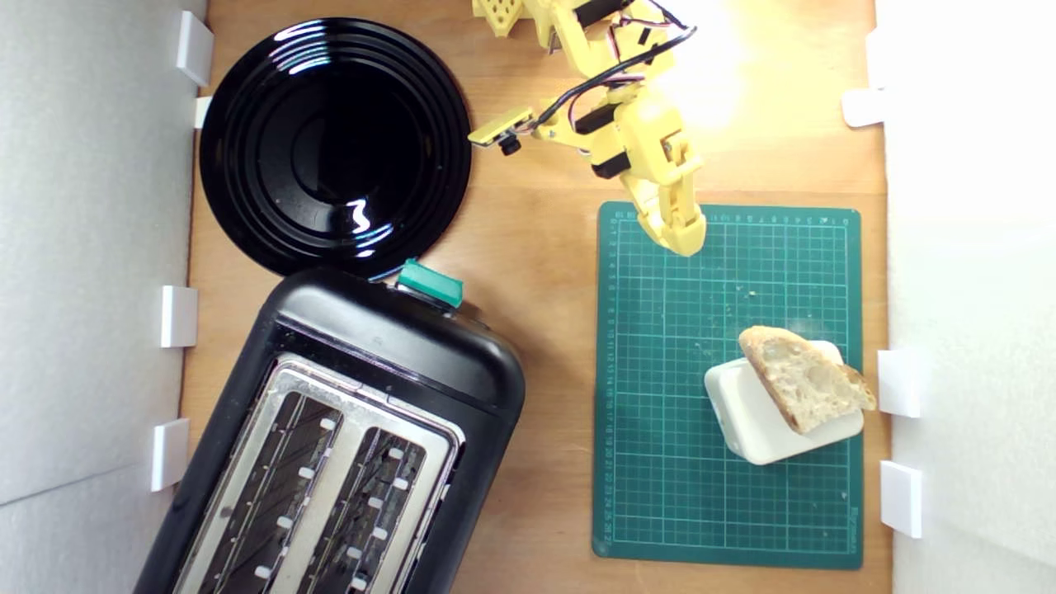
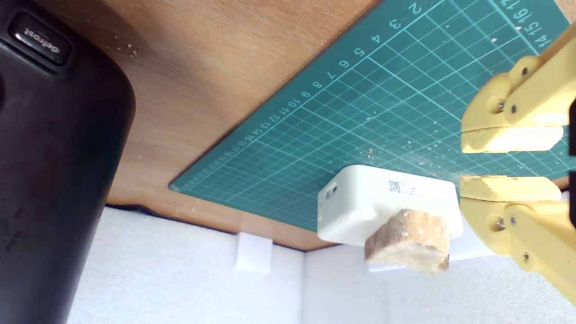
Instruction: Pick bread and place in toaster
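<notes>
The bread point(image 1: 804, 379), a wedge with pale holey crumb and a brown crust, lies tilted on a rounded white plastic block point(image 1: 747, 425) at the exterior view's right side of the green cutting mat point(image 1: 660, 371). The wrist view shows the bread's point(image 2: 407, 240) crust end on the block point(image 2: 373, 198). My yellow gripper point(image 1: 685, 235) hovers over the mat's far edge, well short of the bread. Its fingers point(image 2: 510, 139) stand a narrow gap apart with nothing between them. The black toaster point(image 1: 346, 445), with two empty slots and a teal lever knob point(image 1: 429, 283), sits at the exterior view's lower left.
A round glossy black plate point(image 1: 334, 148) lies beyond the toaster at the exterior view's upper left. White foam walls with small white clips point(image 1: 899, 499) border the wooden table on both sides. The toaster's side point(image 2: 54, 157) fills one edge of the wrist view.
</notes>
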Available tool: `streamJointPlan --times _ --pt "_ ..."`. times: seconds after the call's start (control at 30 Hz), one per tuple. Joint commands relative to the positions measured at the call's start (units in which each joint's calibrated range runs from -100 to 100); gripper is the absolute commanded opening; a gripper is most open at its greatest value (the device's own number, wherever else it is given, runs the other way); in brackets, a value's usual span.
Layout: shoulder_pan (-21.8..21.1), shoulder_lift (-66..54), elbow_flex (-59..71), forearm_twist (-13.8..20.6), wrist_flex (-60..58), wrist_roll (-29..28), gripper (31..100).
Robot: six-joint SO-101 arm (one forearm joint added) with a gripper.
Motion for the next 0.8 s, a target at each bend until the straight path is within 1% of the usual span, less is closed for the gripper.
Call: streamJointPlan --times 0.0,0.07,0.1,0.23,0.3,0.43,0.47,0.67,0.77 --pt "-0.91 -0.10 -0.42 0.14 -1.99 0.18 57.3" --pt "-0.91 -0.10 -0.42 0.14 -1.99 0.18 57.8" --pt "-0.91 -0.10 -0.42 0.14 -1.99 0.18 59.5" --pt "-0.91 -0.10 -0.42 0.14 -1.99 -0.14 70.0" --pt "-0.91 -0.10 -0.42 0.05 -1.99 -0.24 72.8" --pt "-0.91 -0.10 -0.33 -0.49 -1.99 -0.29 73.1" --pt "-0.91 -0.10 -0.33 -0.04 -1.99 -0.08 73.5" --pt "-0.91 -0.27 -0.42 0.14 -1.99 0.18 74.1" --pt "-0.91 -0.60 -0.42 0.14 -1.99 0.18 77.9"
